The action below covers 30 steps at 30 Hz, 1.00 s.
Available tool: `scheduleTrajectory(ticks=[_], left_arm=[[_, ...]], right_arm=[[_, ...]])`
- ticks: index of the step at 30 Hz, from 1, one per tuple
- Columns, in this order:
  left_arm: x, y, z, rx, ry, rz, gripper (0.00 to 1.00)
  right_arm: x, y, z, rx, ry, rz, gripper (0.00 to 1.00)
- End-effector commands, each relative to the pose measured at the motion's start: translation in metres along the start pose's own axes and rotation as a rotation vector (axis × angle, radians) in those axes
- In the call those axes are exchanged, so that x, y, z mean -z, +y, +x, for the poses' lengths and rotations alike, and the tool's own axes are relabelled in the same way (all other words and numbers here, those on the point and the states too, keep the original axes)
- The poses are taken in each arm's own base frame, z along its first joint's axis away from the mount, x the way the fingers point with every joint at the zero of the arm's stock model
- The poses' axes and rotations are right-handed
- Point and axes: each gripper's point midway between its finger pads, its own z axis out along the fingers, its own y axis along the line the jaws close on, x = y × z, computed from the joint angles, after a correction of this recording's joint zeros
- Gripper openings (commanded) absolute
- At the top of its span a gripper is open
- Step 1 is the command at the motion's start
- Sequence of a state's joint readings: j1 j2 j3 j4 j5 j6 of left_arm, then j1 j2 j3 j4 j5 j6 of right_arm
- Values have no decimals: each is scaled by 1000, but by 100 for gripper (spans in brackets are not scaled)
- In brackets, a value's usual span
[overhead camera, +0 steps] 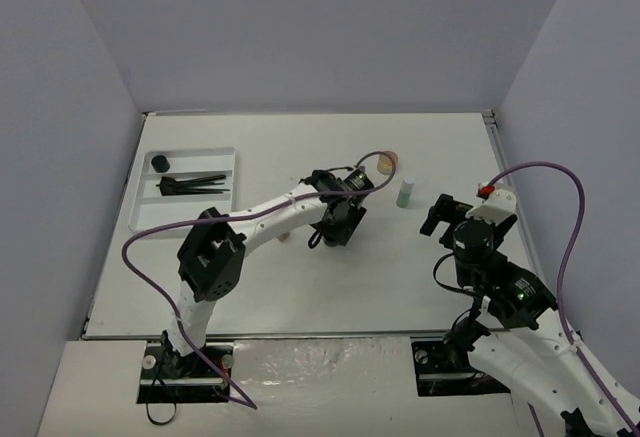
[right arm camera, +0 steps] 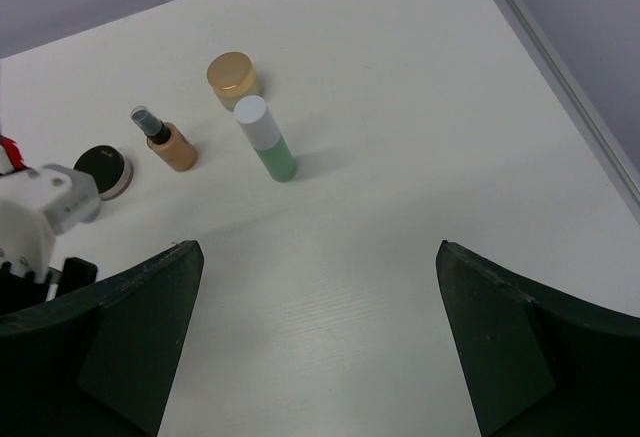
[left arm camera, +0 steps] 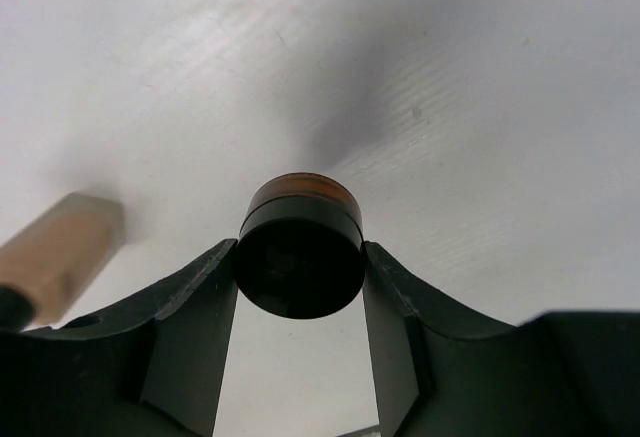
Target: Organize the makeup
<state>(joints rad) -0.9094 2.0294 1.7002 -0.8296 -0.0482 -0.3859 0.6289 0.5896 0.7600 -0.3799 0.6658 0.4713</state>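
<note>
Two grippers: my left gripper (left arm camera: 300, 255) clamps a black pot (left arm camera: 298, 275); my right gripper (right arm camera: 317, 257) gapes wide, holding nothing, green bottle (right arm camera: 268, 142) at its eleven o'clock.

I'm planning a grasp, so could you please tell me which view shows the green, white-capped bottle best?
The right wrist view: the green bottle stands upright, whole and unobstructed, its white cap clear. The top external view shows it small, near the tan jar. The left wrist view does not show it.
</note>
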Motion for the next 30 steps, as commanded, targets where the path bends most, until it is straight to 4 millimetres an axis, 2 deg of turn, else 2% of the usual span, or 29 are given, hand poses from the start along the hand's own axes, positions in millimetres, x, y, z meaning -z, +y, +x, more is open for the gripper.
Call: scheduleTrajectory(ticks=[1,3,6,7,10,12,14,17,22,27,30], left_arm=[[133,63,-64,90,-263,-29,7],[153,89,-72,121,-295,-50,7],[172,153,-85,198,-335,-123,7],[172,177,-85,233,-333,-149,7],[175,228,-95,311,-362,-177,7],[172,271,-99,381,-376,-213,6],[158,307,-101,431,-367,-238,6],[152,356,-103,500,-388,-274,6],[111,424,-96,590,-378,-324,6],[83,473,-76,656,-355,-378,5],[67,489,-70,678,-355,-388,4]], right_arm=[[1,14,-29,-35,-48,-27,100],[1,20,-33,-15,-43,-46,100],[0,32,-41,15,-35,-81,100],[-1,36,-41,29,-28,-94,100],[-3,52,-43,57,-9,-152,100],[-3,62,-45,65,-2,-193,100],[-5,76,-40,87,26,-245,100],[-7,87,-36,104,43,-294,100],[-12,100,-21,139,80,-346,100],[-14,107,-8,150,109,-383,100],[-15,110,-2,154,122,-402,100]])
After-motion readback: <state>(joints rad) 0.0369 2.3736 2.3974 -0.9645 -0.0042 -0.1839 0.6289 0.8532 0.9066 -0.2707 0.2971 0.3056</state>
